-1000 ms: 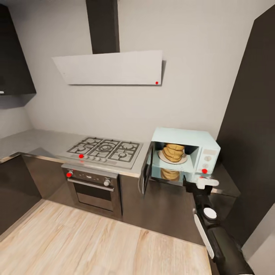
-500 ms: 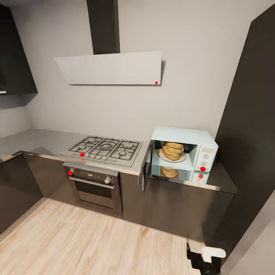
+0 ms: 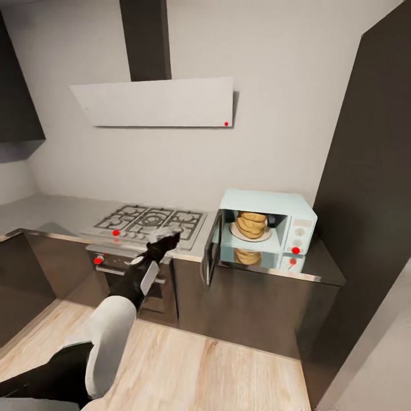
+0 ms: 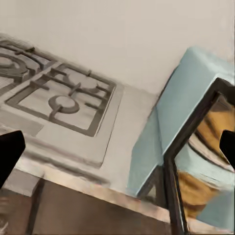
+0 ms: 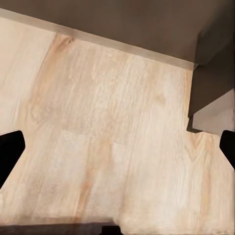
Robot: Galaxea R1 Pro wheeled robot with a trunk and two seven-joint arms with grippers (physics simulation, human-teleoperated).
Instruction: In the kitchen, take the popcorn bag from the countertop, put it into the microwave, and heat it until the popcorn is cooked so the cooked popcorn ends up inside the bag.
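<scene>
A dark tall cabinet (image 3: 371, 200) is standing at the right of the head view, and a pale wooden floor (image 3: 217, 371) is spreading below the dark brown cabinet fronts (image 3: 251, 308). The grey countertop (image 3: 51, 208) is running along the wall under a slanted white range hood (image 3: 154, 103), carrying a steel gas hob (image 3: 145, 222) with a built-in oven (image 3: 123, 271) beneath it. To the right of the hob the mint-blue microwave (image 3: 268, 228) is sitting on the countertop with its door (image 3: 210, 254) swinging open toward the hob. Inside it, the tan popcorn bag (image 3: 251, 224) is resting on a white plate (image 3: 235, 233). The left arm is reaching forward in the head view, with the left gripper (image 3: 170, 233) hovering over the hob's front edge, apart from the microwave; in the left wrist view its dark fingertips (image 4: 10, 152) are showing wide apart, framing the hob (image 4: 58, 93) and the microwave (image 4: 191, 117). In the right wrist view the right gripper (image 5: 117, 154) is pointing down at the floor (image 5: 107, 122), its fingertips (image 5: 9, 152) likewise spread wide with nothing between them.
</scene>
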